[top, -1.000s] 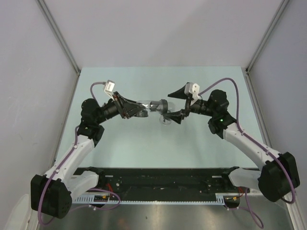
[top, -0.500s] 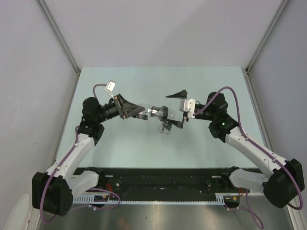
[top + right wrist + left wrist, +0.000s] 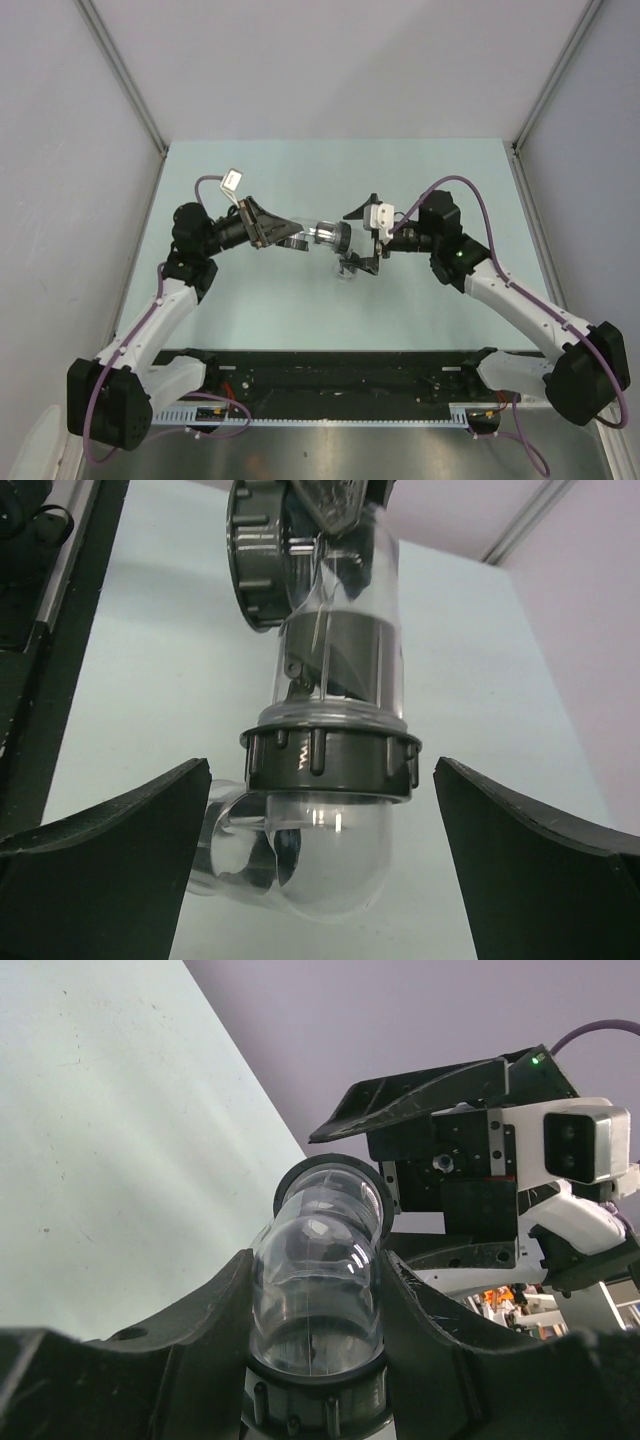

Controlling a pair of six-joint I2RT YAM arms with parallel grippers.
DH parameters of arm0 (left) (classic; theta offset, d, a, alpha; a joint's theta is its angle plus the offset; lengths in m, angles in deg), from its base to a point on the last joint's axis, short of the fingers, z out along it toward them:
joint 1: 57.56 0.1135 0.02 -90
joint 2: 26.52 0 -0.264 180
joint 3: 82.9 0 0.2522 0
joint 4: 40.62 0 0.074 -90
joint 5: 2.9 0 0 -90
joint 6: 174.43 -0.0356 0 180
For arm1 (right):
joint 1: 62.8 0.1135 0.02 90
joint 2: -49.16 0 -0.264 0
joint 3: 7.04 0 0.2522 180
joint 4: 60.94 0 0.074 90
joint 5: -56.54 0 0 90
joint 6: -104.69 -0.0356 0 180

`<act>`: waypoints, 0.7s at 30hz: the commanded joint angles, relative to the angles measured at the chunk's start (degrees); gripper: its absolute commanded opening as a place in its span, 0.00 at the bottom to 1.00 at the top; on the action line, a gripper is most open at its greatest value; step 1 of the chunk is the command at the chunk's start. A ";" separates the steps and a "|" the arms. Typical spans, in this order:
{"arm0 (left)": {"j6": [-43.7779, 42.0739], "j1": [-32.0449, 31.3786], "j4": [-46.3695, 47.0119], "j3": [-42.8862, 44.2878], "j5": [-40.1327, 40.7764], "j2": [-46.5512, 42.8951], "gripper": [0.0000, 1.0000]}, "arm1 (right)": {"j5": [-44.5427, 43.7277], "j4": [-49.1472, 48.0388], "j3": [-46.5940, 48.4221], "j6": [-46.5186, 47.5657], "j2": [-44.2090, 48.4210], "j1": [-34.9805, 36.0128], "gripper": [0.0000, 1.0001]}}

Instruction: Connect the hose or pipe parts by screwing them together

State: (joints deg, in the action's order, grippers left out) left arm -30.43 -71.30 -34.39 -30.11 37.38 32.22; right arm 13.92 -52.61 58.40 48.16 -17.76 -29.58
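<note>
The pipe parts are a clear straight tube (image 3: 318,235) with a dark ribbed collar (image 3: 330,760) and a clear elbow (image 3: 322,865) hanging from that collar. My left gripper (image 3: 296,240) is shut on the clear tube (image 3: 318,1290), held above the table; a dark ribbed nut (image 3: 320,1400) sits at its near end. My right gripper (image 3: 362,238) is open, one finger on each side of the collar and elbow without touching them. In the right wrist view its fingers (image 3: 120,830) stand well apart from the collar. The left wrist view shows the right gripper (image 3: 440,1150) just behind the tube's far ring (image 3: 330,1175).
The pale green table (image 3: 300,180) lies under both arms. Grey walls close it in on the left, the right and at the back. A black rail (image 3: 330,385) with cables runs along the near edge, between the arm bases.
My right gripper drew back to the right, turned about its wrist, then came back left to the collar, staying open. The left gripper with the tube turned slightly.
</note>
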 commanded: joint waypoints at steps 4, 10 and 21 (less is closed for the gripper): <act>1.20 0.03 3.30 3.16 -0.74 -0.64 0.00 | -2.19 0.26 2.72 -2.09 -1.90 0.27 1.00; 2.69 0.03 3.21 2.02 -0.56 -1.70 0.01 | -0.36 -7.64 2.81 -8.32 -4.36 0.27 0.82; -7.40 -2.43 3.57 -1.67 0.40 -3.54 0.00 | 9.31 -33.30 2.72 -37.31 -9.98 -0.78 0.00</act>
State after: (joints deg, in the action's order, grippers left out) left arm -29.62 -70.71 -34.35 -30.16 39.99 30.65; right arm 18.31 -66.55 58.82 30.28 -26.04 -30.85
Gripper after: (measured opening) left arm 0.516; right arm 0.629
